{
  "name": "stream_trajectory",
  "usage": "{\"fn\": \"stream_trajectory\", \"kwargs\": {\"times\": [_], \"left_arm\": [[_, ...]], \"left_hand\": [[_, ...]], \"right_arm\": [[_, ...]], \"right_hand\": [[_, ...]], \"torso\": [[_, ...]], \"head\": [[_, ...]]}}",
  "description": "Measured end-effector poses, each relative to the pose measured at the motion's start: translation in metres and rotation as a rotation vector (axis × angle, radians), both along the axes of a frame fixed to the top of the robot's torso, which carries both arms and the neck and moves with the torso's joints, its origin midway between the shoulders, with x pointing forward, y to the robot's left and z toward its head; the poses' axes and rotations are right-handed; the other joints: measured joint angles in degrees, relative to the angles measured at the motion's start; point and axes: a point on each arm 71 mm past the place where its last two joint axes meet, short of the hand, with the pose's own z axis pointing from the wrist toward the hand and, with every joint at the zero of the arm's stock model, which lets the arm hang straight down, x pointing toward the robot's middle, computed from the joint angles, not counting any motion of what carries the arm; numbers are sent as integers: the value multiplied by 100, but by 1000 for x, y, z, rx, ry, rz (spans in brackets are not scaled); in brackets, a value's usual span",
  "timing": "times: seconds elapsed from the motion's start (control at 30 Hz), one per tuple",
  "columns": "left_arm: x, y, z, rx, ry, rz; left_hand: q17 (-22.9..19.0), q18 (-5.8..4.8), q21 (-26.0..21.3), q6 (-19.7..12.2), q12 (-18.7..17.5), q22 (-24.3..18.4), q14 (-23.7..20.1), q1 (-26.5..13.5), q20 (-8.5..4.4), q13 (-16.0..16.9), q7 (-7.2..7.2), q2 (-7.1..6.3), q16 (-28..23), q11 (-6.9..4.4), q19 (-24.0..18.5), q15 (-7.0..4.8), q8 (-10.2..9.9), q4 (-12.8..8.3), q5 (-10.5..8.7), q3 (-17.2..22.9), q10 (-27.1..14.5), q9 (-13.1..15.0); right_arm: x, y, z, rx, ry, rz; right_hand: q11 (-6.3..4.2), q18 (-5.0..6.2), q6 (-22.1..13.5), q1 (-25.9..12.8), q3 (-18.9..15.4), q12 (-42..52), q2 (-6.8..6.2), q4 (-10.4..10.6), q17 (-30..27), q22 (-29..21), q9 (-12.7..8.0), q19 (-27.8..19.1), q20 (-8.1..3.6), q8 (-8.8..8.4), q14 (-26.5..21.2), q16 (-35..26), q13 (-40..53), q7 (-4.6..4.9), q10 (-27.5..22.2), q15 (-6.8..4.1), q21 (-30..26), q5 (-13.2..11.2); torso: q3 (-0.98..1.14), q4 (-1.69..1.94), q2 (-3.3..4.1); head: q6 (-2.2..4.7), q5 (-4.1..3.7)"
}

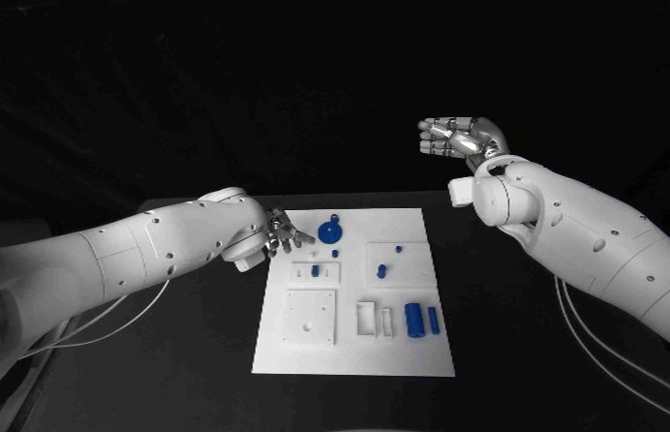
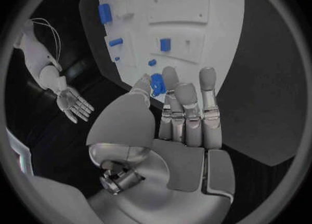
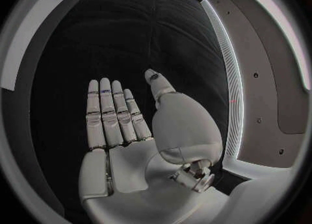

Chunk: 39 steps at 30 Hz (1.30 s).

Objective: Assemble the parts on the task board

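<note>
The white task board lies in the middle of the black table. A round blue part sits near its far left corner. My left hand hovers at the board's left edge with its fingers bent. They point at that round blue part from a short gap away and hold nothing. My right hand is raised high beyond the board's far right, well off it. In the right wrist view this hand is flat with nothing in the palm.
More blue parts lie on the board: a cylinder with a thin piece beside it, a block and two small pegs. A raised white square plate sits at the board's near left.
</note>
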Motion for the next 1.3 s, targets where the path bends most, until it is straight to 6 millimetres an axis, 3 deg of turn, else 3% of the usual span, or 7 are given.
{"fn": "stream_trajectory", "kwargs": {"times": [0.07,0.13,0.43,0.67,1.07,1.3], "left_arm": [[8,4,8,0,-14,14],[16,9,17,1,-29,29],[40,17,28,15,-31,59],[53,18,29,39,-25,63],[62,21,24,108,-30,35],[63,22,16,104,-3,28]], "left_hand": [[-52,0,-35,-39,-19,0,0,-54,18,68,39,153,21,0,19,0,0,-189,38,-122,0,-383],[-73,0,-56,-52,-39,0,-19,-79,18,100,52,191,30,0,19,19,0,-249,38,-182,0,-540],[-139,0,-90,-265,-85,-1,-49,-104,39,192,120,276,75,48,39,49,0,-320,38,-251,8,-986],[-164,0,-113,-314,-126,-2,-69,-166,39,210,135,215,75,68,39,70,0,-235,-29,-216,-12,-1093],[-199,0,-153,-314,-142,-2,-70,-211,58,221,135,125,75,68,19,70,0,-86,-64,-167,-12,-1130],[-199,0,-153,-314,-142,-3,-92,-342,58,254,135,-5,125,68,19,92,0,114,-138,-56,-12,-1145]], "right_arm": [[0,0,0,0,1,0],[0,0,0,0,1,0],[-1,-1,1,0,0,4],[-2,-3,3,-2,-4,6],[-4,-3,5,-2,-8,11],[-4,-2,6,-2,-8,14]], "right_hand": [[0,0,0,0,0,0,0,0,0,0,0,0,0,0,0,0,0,0,0,0,0,0],[0,-1,0,0,0,0,0,0,0,0,0,0,0,0,0,0,0,0,0,0,0,16],[0,0,0,-38,0,0,38,0,0,0,0,0,0,0,0,0,0,0,0,0,0,24],[0,0,0,-38,0,0,38,0,0,1,1,0,0,0,0,0,0,0,0,0,0,23],[0,0,-11,-38,0,0,38,0,0,1,-5,0,0,0,0,0,0,11,0,0,0,23],[21,0,-20,-38,0,0,38,0,0,1,-5,0,0,0,0,0,0,20,-20,-1,0,23]], "torso": [[1,-5,5],[4,-12,14],[14,-49,77],[18,-59,138],[43,-74,218],[54,-92,238]], "head": [[10,5],[23,6],[88,28],[114,32],[153,48],[154,112]]}}
